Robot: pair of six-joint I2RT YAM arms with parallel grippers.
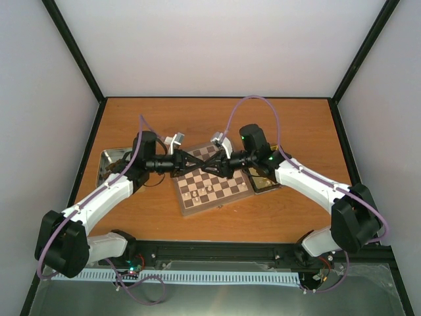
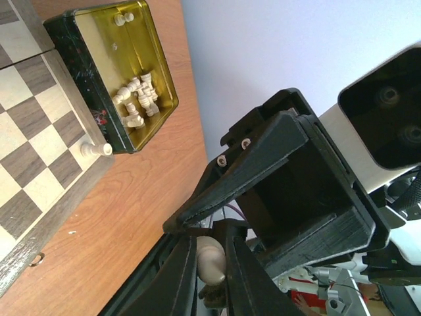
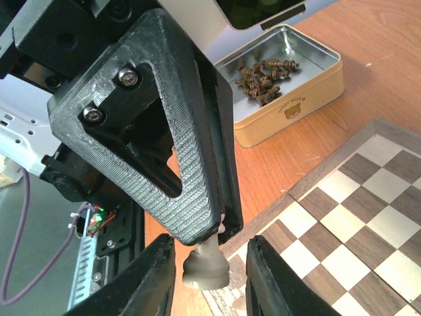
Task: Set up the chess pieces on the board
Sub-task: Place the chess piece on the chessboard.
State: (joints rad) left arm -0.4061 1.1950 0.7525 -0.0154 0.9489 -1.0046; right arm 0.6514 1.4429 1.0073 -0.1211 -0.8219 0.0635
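The chessboard (image 1: 214,186) lies in the middle of the table with a few cream chessmen (image 1: 197,194) on it. Both grippers meet above the board. My left gripper (image 1: 199,160) is shut on a cream chess piece (image 2: 212,258), which is pinched between its fingers. In the right wrist view the piece's base (image 3: 205,268) hangs below the left fingers (image 3: 177,164). My right gripper (image 3: 207,276) is open, with its two fingers either side of that base and not touching it. One cream piece (image 2: 92,150) stands on a corner square of the board.
A gold tin (image 2: 148,66) with several cream chessmen stands right of the board (image 1: 263,181). A silver-lined tin (image 3: 316,72) with dark brown chessmen stands left of the board (image 1: 112,164). White walls enclose the table.
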